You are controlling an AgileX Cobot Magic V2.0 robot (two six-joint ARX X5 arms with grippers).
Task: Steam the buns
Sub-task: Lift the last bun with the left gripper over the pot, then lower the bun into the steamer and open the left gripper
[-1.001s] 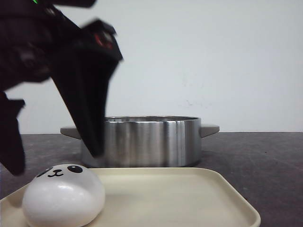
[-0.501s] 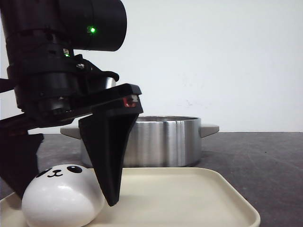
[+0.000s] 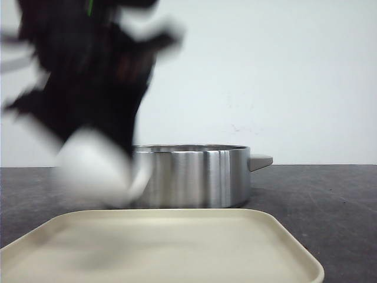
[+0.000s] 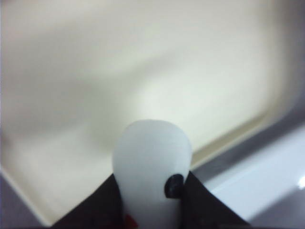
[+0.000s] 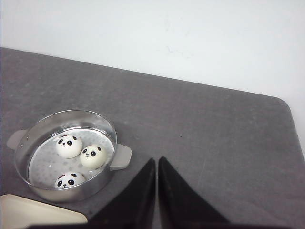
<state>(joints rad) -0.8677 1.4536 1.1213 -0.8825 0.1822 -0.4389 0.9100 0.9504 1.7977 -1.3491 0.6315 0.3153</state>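
Observation:
My left gripper point(image 3: 97, 159) is shut on a white panda bun point(image 3: 94, 168) and holds it in the air above the cream tray point(image 3: 277, 236), just left of the steel pot point(image 3: 194, 177); it is blurred in the front view. In the left wrist view the bun point(image 4: 151, 167) sits squeezed between the black fingers point(image 4: 205, 200), one black eye showing. Three more panda buns point(image 5: 92, 156) lie inside the pot point(image 5: 100, 183) in the right wrist view. My right gripper point(image 5: 157, 164) is shut and empty, high above the grey table to the right of the pot.
The pot has side handles point(image 3: 260, 160) and stands behind the tray on the dark grey table point(image 3: 330, 200). A white wall rises behind. The tray's corner point(image 5: 28, 212) shows in the right wrist view beside the pot.
The left gripper closed on the bun that lay on the tray's left side and lifted it up off the tray toward the pot. The tray now holds no bun.

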